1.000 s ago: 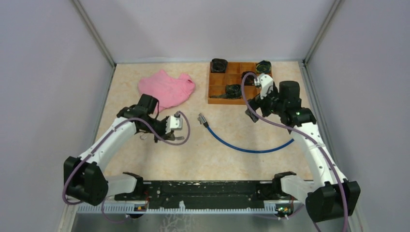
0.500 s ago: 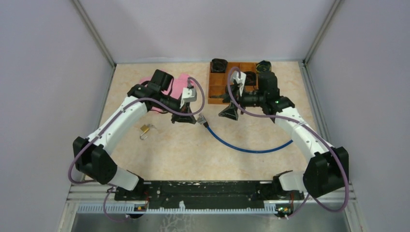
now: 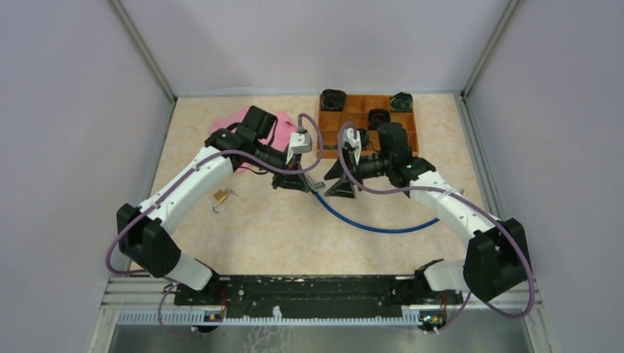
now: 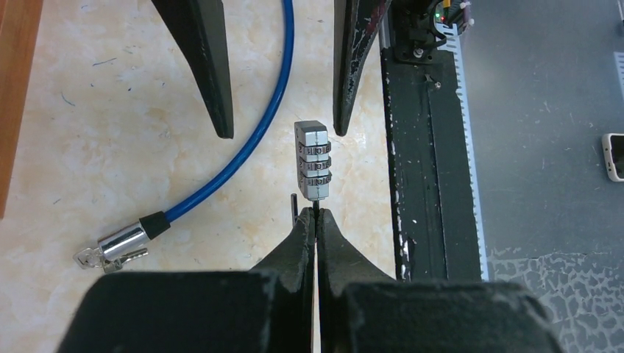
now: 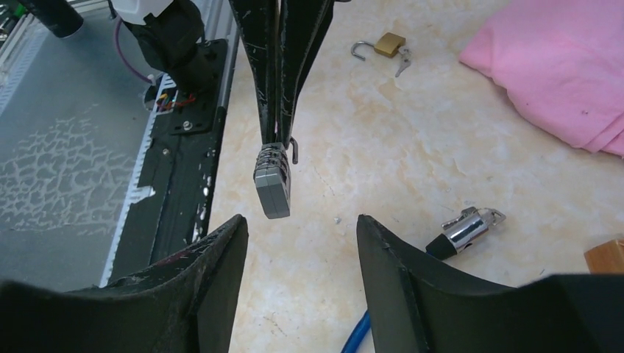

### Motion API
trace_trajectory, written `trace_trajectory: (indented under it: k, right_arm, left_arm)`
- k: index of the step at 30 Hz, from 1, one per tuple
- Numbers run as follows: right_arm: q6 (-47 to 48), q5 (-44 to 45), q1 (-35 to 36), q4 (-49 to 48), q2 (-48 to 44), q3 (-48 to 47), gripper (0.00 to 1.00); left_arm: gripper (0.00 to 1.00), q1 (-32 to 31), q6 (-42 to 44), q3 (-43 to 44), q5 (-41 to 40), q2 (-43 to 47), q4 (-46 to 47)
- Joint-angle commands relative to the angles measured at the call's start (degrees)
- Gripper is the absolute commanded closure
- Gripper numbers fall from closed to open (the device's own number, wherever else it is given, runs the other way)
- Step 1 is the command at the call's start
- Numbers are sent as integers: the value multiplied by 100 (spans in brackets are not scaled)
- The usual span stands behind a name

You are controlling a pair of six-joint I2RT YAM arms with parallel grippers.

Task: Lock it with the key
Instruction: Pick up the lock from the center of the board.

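Observation:
My left gripper [image 4: 316, 215] is shut on the thin shackle of a silver combination padlock [image 4: 312, 158] and holds it above the table. My right gripper [image 5: 300, 220] is open and faces that padlock [image 5: 272, 180] from just short of it, its fingers [image 4: 210, 73] on either side of the line to it. A small brass padlock [image 5: 386, 45] [image 3: 221, 196] with its shackle open and a key [image 5: 401, 65] beside it lies on the table, left of both grippers. A blue cable [image 3: 375, 224] ends in a chrome lock head [image 5: 463, 229] with a key in it.
A pink cloth [image 3: 254, 129] lies at the back left. A wooden compartment tray [image 3: 360, 96] with black items stands at the back, behind the right arm. The black base rail [image 3: 316, 290] runs along the near edge.
Both arms have swung in to the middle of the table. The left gripper has moved up and further right, and the right gripper has come away from the tray to face it.

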State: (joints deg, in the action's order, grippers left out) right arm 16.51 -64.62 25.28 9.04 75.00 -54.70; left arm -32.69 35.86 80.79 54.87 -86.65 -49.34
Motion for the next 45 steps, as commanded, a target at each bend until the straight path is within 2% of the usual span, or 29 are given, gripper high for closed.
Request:
trace_trajectory:
  k: [1,15,26,35,44,45]
  right_arm:
    - [290,-282,150,-123,-174,-3,45]
    - [52,-296,217,-415,-257,167,74]
    - [-106,-409,223,-532,-345,236,74]
    - [-7,-278,223,-533,-361,355,78]
    - [-356,-193,224,-860,-359,407,100]
    - [-382,-159,221,-894,-365,421,100]
  left_arm:
    - [100,-93,-215,138,41,-48,188]
    - [100,-212,-248,0,-146,-69,253]
    - [100,-231,-246,6,-215,-175,263]
    - [100,-238,-250,11,-205,-177,278]
    - [100,-238,-223,-2,-231,-185,281]
    - [100,-238,-220,-9,-231,-181,282]
